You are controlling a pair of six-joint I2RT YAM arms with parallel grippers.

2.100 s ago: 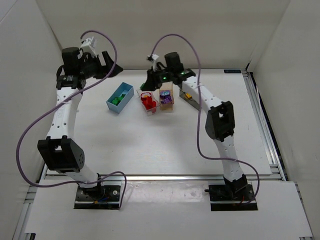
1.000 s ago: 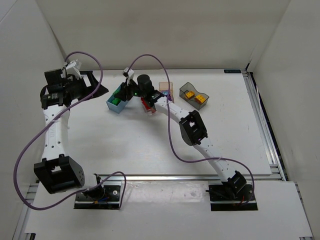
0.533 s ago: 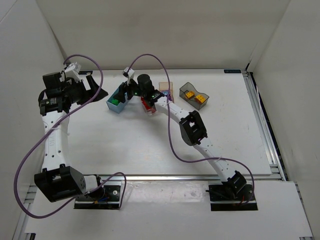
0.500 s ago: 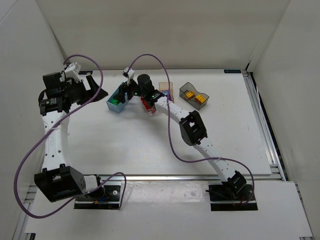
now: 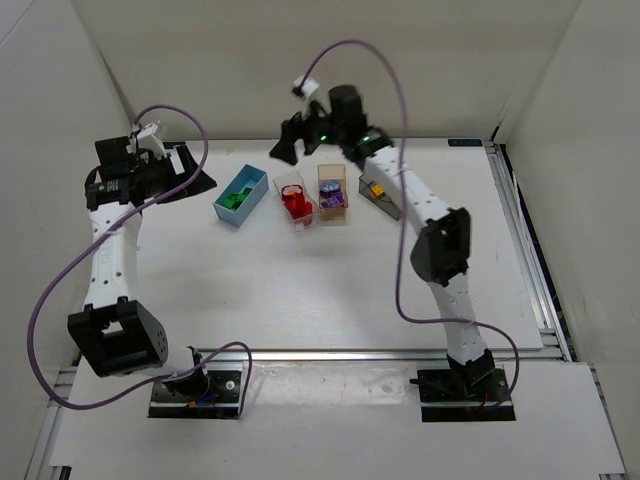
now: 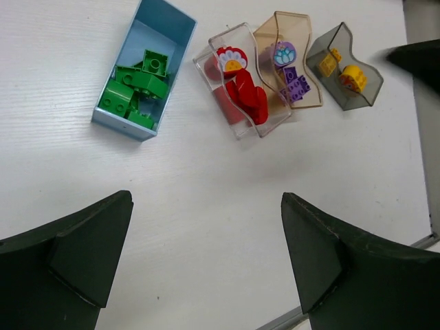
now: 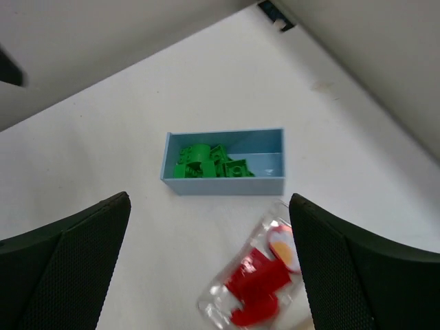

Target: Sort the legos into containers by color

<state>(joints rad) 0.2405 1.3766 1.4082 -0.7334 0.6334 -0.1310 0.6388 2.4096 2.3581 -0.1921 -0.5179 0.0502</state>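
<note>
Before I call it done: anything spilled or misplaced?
Nothing stands out: the green bricks sit in the blue bin, red bricks in the clear bin, purple bricks in the peach bin, yellow bricks in the grey bin; none loose on the table.

Top external: fixed, high behind the arm bases (image 5: 195, 385) at 6 o'clock, looked down over the whole table (image 5: 300, 290).
Left wrist: aloft at 10 o'clock, faced down.
Right wrist: aloft at 12 o'clock, faced down.
Shared by all: blue bin (image 6: 161, 34), clear bin (image 6: 203, 69).

Row along the frame's top: green legos (image 6: 134, 86) in blue bin (image 6: 148, 38), red legos (image 6: 244, 96) in clear bin (image 6: 223, 111), purple legos (image 6: 294, 81) in peach bin (image 6: 289, 27), yellow legos (image 6: 352, 74) in grey bin (image 6: 361, 96).
</note>
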